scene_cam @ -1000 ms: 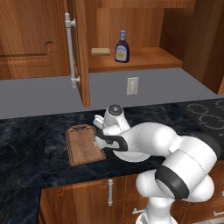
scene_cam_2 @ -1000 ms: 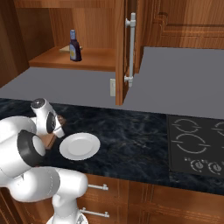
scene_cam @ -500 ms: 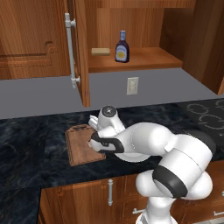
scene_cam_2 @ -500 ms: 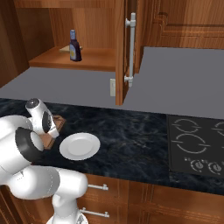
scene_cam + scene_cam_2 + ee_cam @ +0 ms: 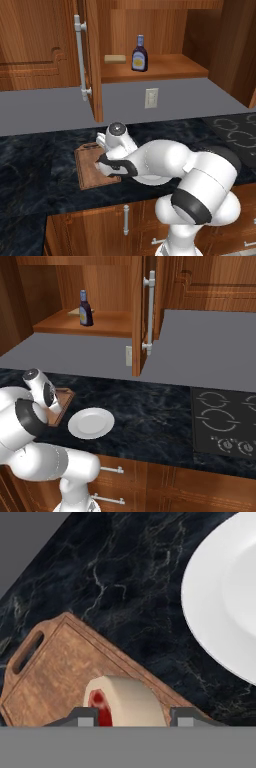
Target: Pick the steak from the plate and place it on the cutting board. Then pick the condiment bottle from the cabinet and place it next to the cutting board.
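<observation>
We see just the top of the steak (image 5: 125, 702); the picture's bottom cuts off the rest; the plate (image 5: 220, 602) runs off the right edge; the arm covers part of the cutting board (image 5: 92, 167); the condiment bottle (image 5: 139, 54) label is too small to read.

Colours on the counter and shelf
Red steak (image 5: 102, 706) showing a beige fat rim over the brown board (image 5: 60, 667); white plate (image 5: 225, 597) lying on black white-veined counter (image 5: 130, 577); dark bottle (image 5: 139, 54) wearing a yellow label.

Steak (image 5: 125, 704) over wooden cutting board (image 5: 65, 672) — white plate (image 5: 225, 597) bare
</observation>
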